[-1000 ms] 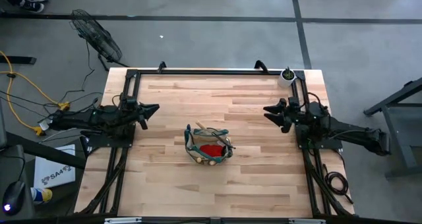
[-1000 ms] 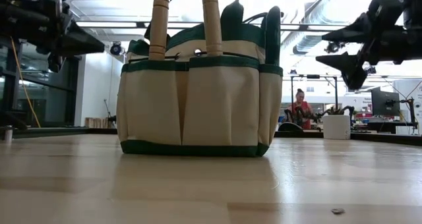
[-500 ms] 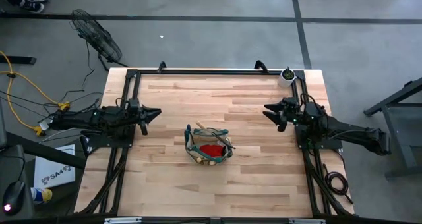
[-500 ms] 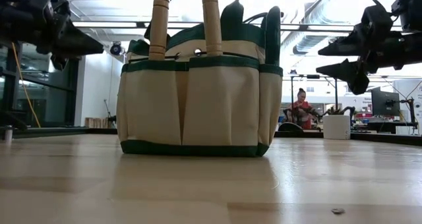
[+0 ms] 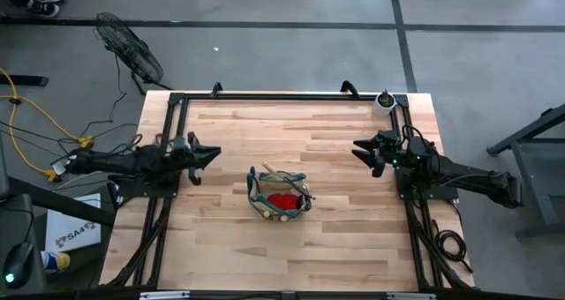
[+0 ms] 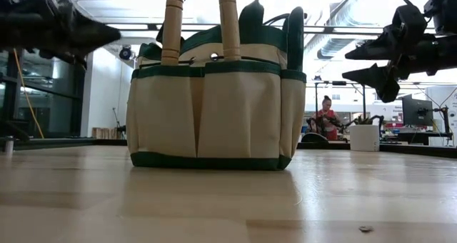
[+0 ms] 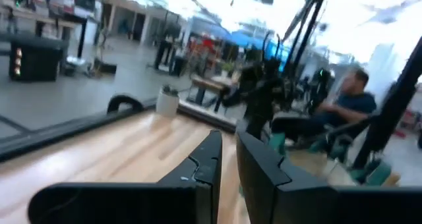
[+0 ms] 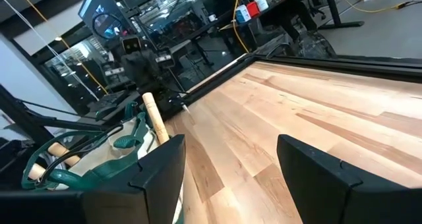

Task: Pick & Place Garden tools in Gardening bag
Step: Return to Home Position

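Note:
The tan gardening bag [image 5: 280, 196] with dark green trim stands on its base mid-table, a little toward the near edge. Two wooden handles [image 6: 172, 21] [image 6: 228, 20] and green handles [image 6: 251, 18] stick up out of it. A red glove [image 5: 283, 200] lies inside. The bag also shows in the right wrist view [image 8: 99, 168]. My left gripper [image 5: 214, 153] hovers left of the bag, above the table, its fingers almost together [image 7: 228, 168] and empty. My right gripper [image 5: 357, 149] hovers right of the bag, open and empty [image 8: 227, 165].
A small white pot with a green plant [image 5: 383, 102] stands at the far right corner, also in the low view [image 6: 364, 137]. A black frame [image 5: 282, 95] runs along the table's edges. People sit in the room beyond [image 6: 325, 114] [image 7: 349, 109]. Bare wood lies all round the bag.
My left gripper has gone a little toward the table's right, toward the bag, and its tip has come up in the low view. My right gripper has turned a little to lie more level, then kept still. The bag and tools have not moved.

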